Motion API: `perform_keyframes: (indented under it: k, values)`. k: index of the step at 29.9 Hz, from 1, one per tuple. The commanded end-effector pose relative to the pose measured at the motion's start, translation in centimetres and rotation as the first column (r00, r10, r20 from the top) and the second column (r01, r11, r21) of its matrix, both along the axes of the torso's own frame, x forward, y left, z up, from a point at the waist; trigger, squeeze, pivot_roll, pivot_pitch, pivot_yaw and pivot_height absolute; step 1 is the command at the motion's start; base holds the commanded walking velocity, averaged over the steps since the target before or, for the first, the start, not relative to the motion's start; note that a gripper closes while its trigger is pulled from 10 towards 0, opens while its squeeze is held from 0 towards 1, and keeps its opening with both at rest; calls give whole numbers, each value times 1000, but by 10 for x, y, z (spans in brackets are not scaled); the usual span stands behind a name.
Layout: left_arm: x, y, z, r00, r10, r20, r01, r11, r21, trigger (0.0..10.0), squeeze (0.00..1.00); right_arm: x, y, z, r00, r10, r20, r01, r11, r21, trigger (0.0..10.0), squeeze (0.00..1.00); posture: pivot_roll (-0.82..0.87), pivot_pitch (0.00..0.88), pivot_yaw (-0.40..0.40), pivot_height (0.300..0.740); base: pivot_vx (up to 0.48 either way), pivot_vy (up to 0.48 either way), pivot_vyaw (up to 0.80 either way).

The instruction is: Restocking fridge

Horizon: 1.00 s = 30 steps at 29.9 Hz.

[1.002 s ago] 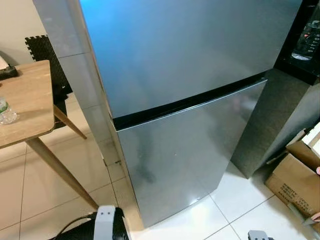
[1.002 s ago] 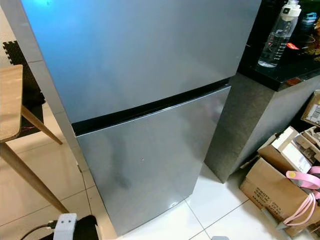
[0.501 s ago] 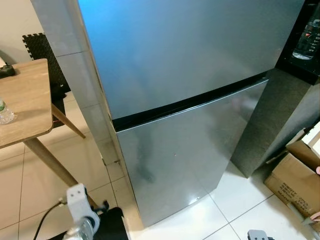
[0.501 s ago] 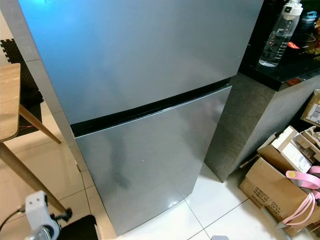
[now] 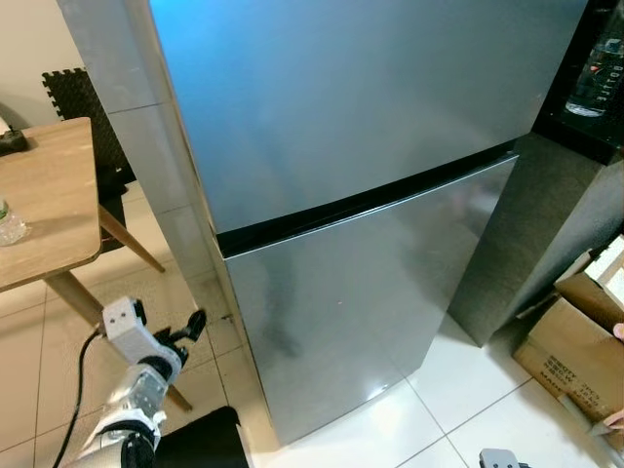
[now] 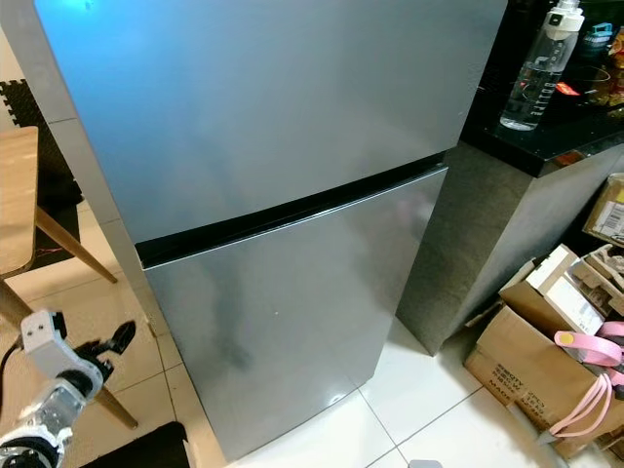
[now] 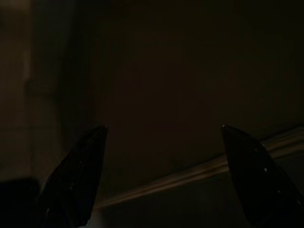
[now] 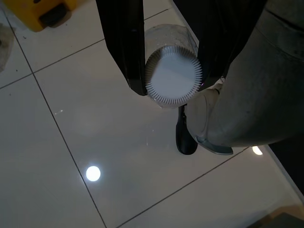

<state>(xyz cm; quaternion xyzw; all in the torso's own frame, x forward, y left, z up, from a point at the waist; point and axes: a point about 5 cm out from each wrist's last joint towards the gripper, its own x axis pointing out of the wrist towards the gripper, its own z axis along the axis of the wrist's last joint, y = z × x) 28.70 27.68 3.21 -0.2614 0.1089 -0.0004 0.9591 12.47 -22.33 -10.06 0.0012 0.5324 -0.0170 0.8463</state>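
The silver two-door fridge [image 5: 361, 195] stands right in front of me with both doors closed; a black gap [image 5: 370, 200] separates the upper door from the lower. My left gripper [image 5: 188, 327] is raised at the lower left, level with the lower door's left edge and apart from it. In the dark left wrist view its fingertips [image 7: 90, 156] stand wide apart, open and empty. My right gripper [image 8: 173, 88] hangs low over the white floor tiles, shut on a clear bottle with a white ribbed cap [image 8: 173, 78].
A wooden table [image 5: 49, 195] with a small bottle [image 5: 10, 224] stands at the left, its leg near my left arm. A black counter [image 6: 546, 136] with a water bottle [image 6: 534, 68] borders the fridge's right side. Cardboard boxes [image 6: 526, 366] sit on the floor below it.
My left arm has risen from the bottom edge of the view and swung leftward, bringing its gripper up beside the fridge's lower left corner. The fridge stays closed.
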Motion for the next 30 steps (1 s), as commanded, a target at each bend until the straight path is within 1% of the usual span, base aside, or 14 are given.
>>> perform_keyframes:
  k: [1,4,7,8,9,11,13,14,15,18,21,24,29,30]
  values:
    - [5,10,18,991,-92,99,95,995,-33,10000,0,-1,-1,0,1000,3,-6,-3,1000,-6,10000,0,-69,0,4,740,0,0,0]
    - [8,9,26,976,-153,156,163,985,-53,10000,0,-1,-1,0,1000,2,-6,-2,1000,-6,10000,0,-69,0,4,740,0,0,0]
    - [13,5,49,877,-375,300,401,915,-30,10000,0,-1,-1,0,1000,5,-7,-5,1000,-5,10000,0,-66,0,2,740,0,0,0]
    - [13,5,49,877,-375,300,401,915,-30,10000,0,-1,-1,0,1000,5,-7,-5,1000,-5,10000,0,-66,0,2,740,0,0,0]
    - [12,3,56,819,-465,337,495,869,-5,10000,0,-1,-1,0,1000,6,-7,-6,1000,-4,10000,0,-66,0,3,740,0,0,0]
    - [12,1,60,784,-512,352,543,840,13,10000,0,-1,-1,0,1000,6,-7,-6,1000,-4,10000,0,-65,0,3,740,0,0,0]
    - [13,0,62,766,-534,358,564,825,24,10000,0,-1,-1,0,1000,6,-6,-6,1000,-4,10000,0,-65,0,3,740,0,0,0]
    - [13,-3,65,737,-567,369,597,801,39,10000,0,-1,-1,0,1000,6,-6,-6,1000,-3,10000,0,-65,0,3,740,0,0,0]
    - [13,-3,65,737,-567,369,597,801,39,10000,0,-1,-1,0,1000,6,-6,-6,1000,-3,10000,0,-65,0,3,740,0,0,0]
    - [16,-13,76,635,-663,396,691,717,92,10000,0,0,0,0,1000,9,-6,-9,1000,-3,10000,0,-67,0,3,740,0,0,0]
    - [17,-16,78,613,-680,403,707,699,104,10000,0,0,0,0,1000,9,-6,-10,1000,-3,10000,0,-67,0,3,740,0,0,0]
    - [20,-24,88,536,-734,417,755,638,154,10000,0,0,-1,0,1000,8,-5,-8,1000,-5,10000,0,-69,0,2,740,0,0,0]
    - [23,-29,93,500,-760,415,772,609,185,10000,0,0,-1,0,1000,6,-5,-6,1000,-6,10000,0,-68,0,2,740,0,0,0]
    - [25,-34,95,481,-772,415,781,592,198,10000,0,0,-1,0,1000,5,-6,-5,1000,-7,10000,0,-68,0,2,740,0,0,0]
